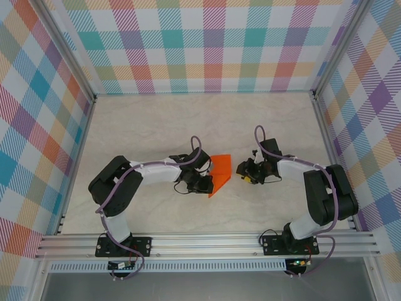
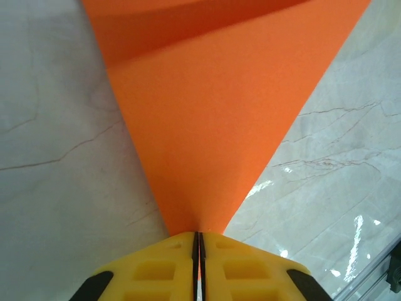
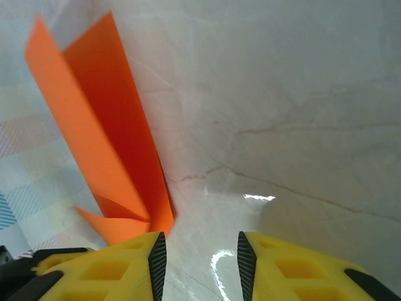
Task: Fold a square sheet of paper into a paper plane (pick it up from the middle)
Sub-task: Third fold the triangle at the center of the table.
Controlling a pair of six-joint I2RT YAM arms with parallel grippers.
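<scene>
The orange paper [image 1: 220, 170] lies near the middle of the top view, on the pale marble table [image 1: 156, 125], between the two grippers. It is folded: the wider part is at the upper right, and it gets narrow toward a point at the lower left. The left gripper [image 1: 205, 184] is at the left side of the paper, near the narrow end. The right gripper [image 1: 243, 170] is just beside the paper's right edge. Checked walls [image 1: 207, 44] surround the table.

In the left wrist view the two yellow fingers [image 2: 156, 269] are at the bottom centre of the frame, pressed together with only a thin dark line between them. The narrow tip of the paper goes under the fingertips, so this gripper is not closed on the paper. From there the paper spreads wide toward the top of the frame, and a fold crosses it near the upper edge.

In the right wrist view the yellow fingers [image 3: 100, 269] are at the bottom of the frame and stand apart with a clear gap. In the gap is bare table, and nothing is held. The paper is in the left half of this frame, in two layers, and its lower end reaches the left finger. I cannot tell if it touches it.
</scene>
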